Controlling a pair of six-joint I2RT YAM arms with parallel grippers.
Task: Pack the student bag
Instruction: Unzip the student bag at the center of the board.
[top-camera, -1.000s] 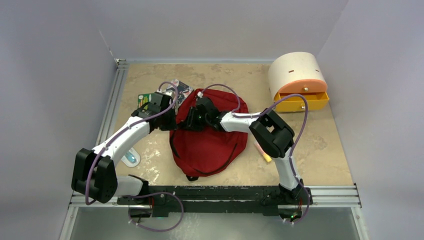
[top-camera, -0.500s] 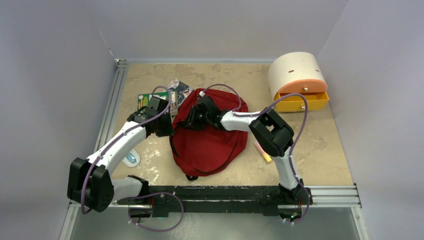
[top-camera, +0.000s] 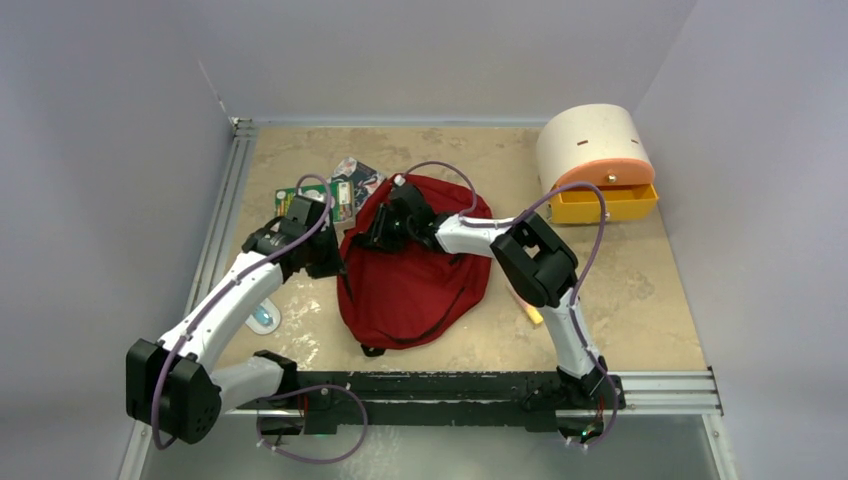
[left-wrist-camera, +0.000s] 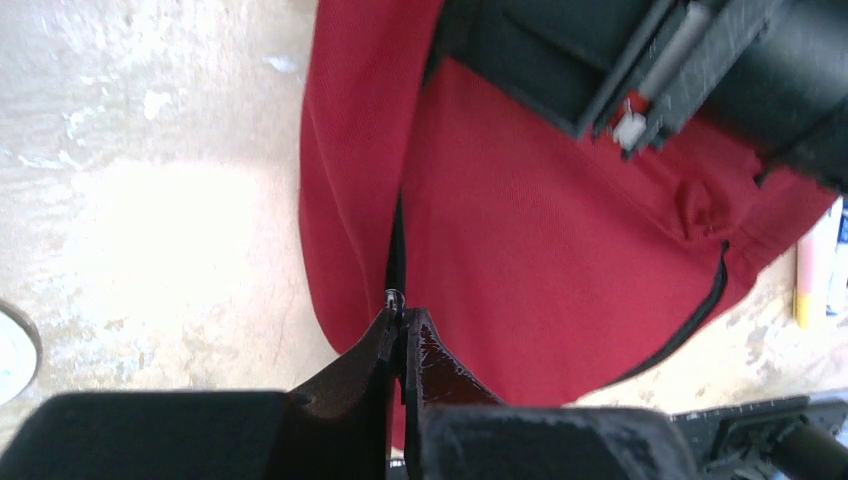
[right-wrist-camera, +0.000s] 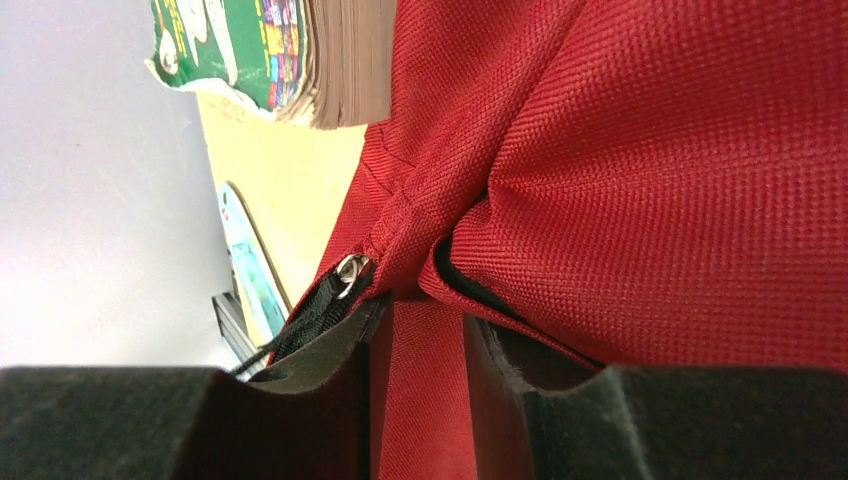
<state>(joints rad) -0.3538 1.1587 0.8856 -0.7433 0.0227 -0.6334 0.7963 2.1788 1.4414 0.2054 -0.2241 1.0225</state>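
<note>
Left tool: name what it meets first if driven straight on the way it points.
The student bag: the left tool sits at its zipper line, so red fabric comes first; the right tool lies beyond, depth unclear.

Tan marbled table (top-camera: 640, 300). Far right corner: cream-and-orange rounded drawer box (top-camera: 594, 145), its yellow drawer (top-camera: 603, 203) pulled out. Toward far left corner: green-cover book (top-camera: 341, 200), thick, page edges showing; patterned dark book (top-camera: 358, 176) just behind it, touching or overlapping, can't tell. Near left edge: teal-and-white oval item (top-camera: 262, 318). Right of centre: yellow marker (top-camera: 533, 314), partly hidden.
</note>
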